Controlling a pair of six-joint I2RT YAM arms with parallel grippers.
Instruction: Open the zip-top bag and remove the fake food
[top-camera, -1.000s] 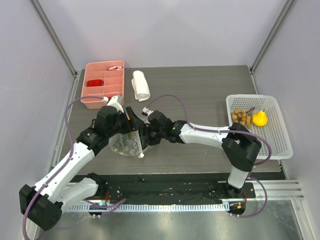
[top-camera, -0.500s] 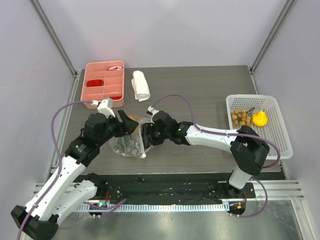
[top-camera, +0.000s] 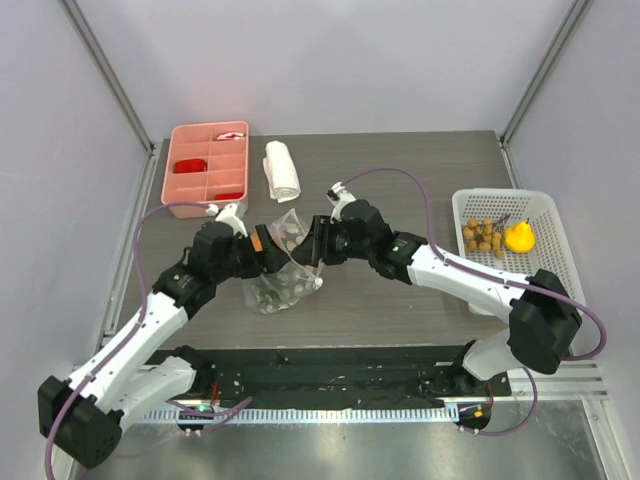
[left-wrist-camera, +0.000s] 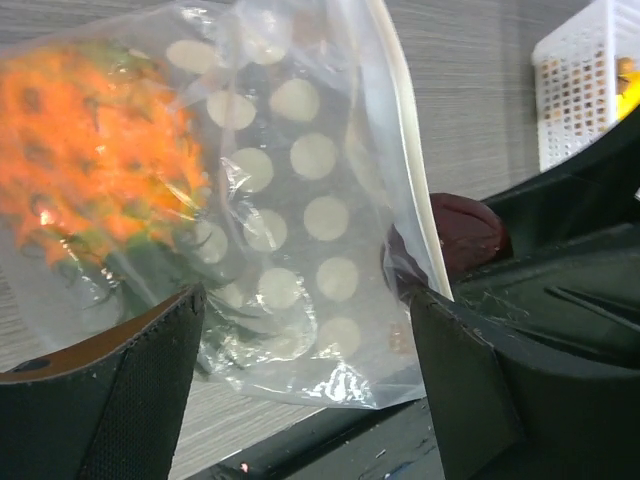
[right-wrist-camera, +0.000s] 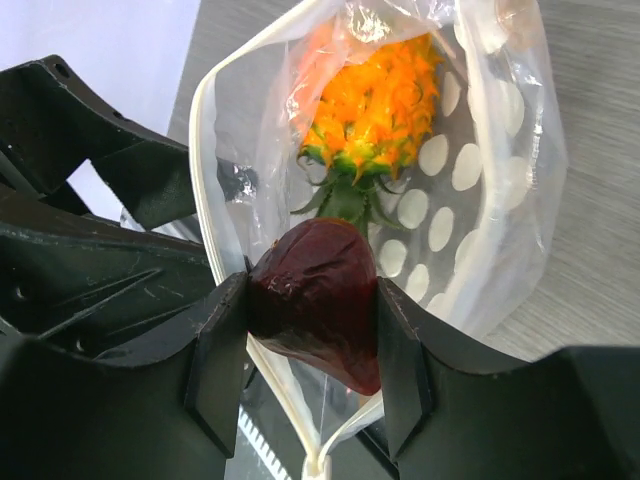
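The clear zip-top bag (top-camera: 290, 280) sits mid-table between both arms, its white zip mouth (right-wrist-camera: 205, 150) gaping. Inside lies fake food, an orange spiky fruit with green leaves (right-wrist-camera: 375, 95). My right gripper (right-wrist-camera: 312, 290) is shut on a dark red food piece (right-wrist-camera: 315, 320) right at the bag's mouth. That dark red piece (left-wrist-camera: 465, 230) also shows beyond the bag's edge in the left wrist view. My left gripper (left-wrist-camera: 305, 300) is open, jaws wide, with the bag's dotted lower part (left-wrist-camera: 300, 210) hanging between its fingers. From above, the left gripper (top-camera: 260, 248) and right gripper (top-camera: 316, 243) flank the bag.
A white basket (top-camera: 560, 290) at the right edge holds a cluster of brown balls (top-camera: 483, 235) and a yellow pear-like fruit (top-camera: 518, 237). A pink compartment tray (top-camera: 172, 170) and a rolled white towel (top-camera: 281, 170) lie at the back left.
The right gripper has drawn back and to the right, up at the bag's mouth with the dark red piece. The left jaws have widened, and the bag now stands taller.
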